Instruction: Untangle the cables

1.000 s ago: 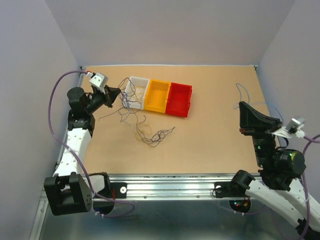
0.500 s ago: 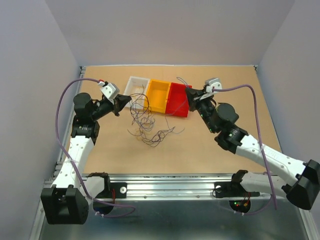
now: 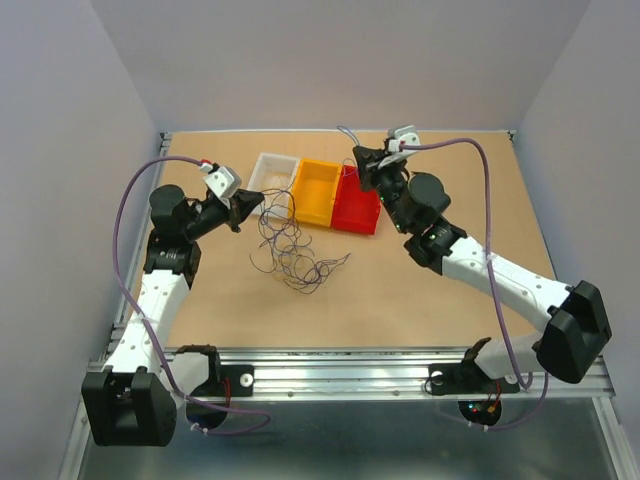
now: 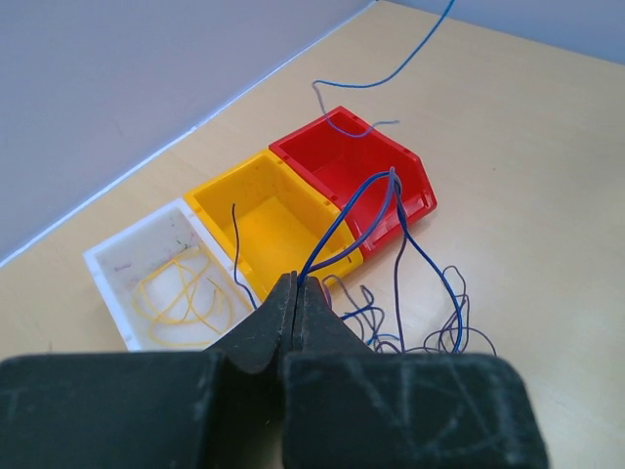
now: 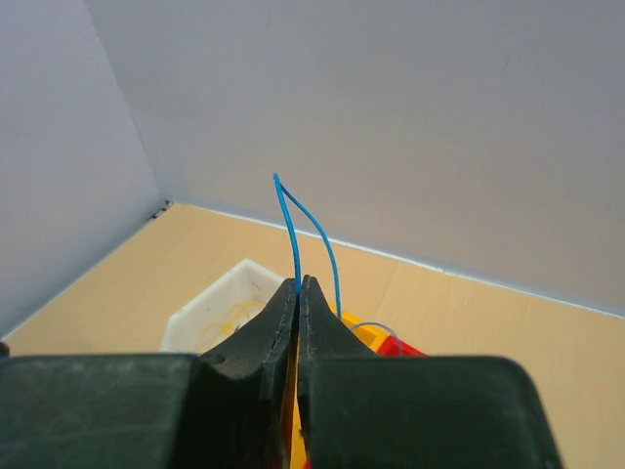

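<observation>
A tangle of thin blue, purple and black cables (image 3: 292,250) lies on the tan table in front of the bins. My left gripper (image 3: 258,203) is shut on blue strands (image 4: 344,221) that rise from the tangle (image 4: 430,322); its jaws are pressed together (image 4: 296,283). My right gripper (image 3: 357,160) is above the red bin's far end and is shut on a single blue cable (image 5: 289,225), which loops up above its tips (image 5: 298,285). Its free end shows in the top view (image 3: 346,133).
Three bins stand in a row at the back: white (image 3: 272,172) with pale yellow wires (image 4: 181,293), yellow (image 3: 316,192), red (image 3: 357,203). The left wall is close to my left arm. A metal rail (image 3: 350,370) runs along the near edge.
My right arm swung from the far right across to the red bin with the blue cable in its jaws. My left gripper moved slightly right, and the tangle gathered closer under it.
</observation>
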`<action>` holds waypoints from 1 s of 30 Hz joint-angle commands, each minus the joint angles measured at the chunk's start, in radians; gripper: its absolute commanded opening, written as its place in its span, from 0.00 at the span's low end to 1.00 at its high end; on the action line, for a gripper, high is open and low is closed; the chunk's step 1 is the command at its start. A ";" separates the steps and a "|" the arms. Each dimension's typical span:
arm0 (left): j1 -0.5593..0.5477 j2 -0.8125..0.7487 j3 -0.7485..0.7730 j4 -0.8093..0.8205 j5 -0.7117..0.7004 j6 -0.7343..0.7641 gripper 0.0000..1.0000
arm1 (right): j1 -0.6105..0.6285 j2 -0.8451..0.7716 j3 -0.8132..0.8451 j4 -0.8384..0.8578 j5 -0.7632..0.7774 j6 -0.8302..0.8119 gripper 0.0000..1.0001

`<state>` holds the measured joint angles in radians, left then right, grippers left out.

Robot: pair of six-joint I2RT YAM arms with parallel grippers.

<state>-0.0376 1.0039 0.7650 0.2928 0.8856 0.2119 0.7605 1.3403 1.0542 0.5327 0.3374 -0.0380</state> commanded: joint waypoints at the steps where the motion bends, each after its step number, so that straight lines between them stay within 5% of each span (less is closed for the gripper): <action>1: -0.008 -0.016 -0.006 0.040 0.006 0.017 0.00 | -0.104 0.019 0.087 0.081 -0.090 0.064 0.01; 6: -0.013 -0.018 -0.007 0.040 0.000 0.018 0.00 | -0.226 0.086 0.084 0.087 -0.166 0.185 0.01; 16: -0.018 -0.034 -0.010 0.035 -0.005 0.020 0.00 | -0.234 0.194 -0.003 0.083 -0.181 0.277 0.01; 30: -0.027 -0.034 -0.009 0.029 -0.005 0.018 0.00 | -0.234 0.499 0.357 -0.685 -0.047 0.323 0.01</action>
<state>-0.0528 0.9989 0.7605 0.2874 0.8780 0.2234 0.5194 1.7958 1.2804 0.0463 0.2379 0.2722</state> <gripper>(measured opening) 0.025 0.038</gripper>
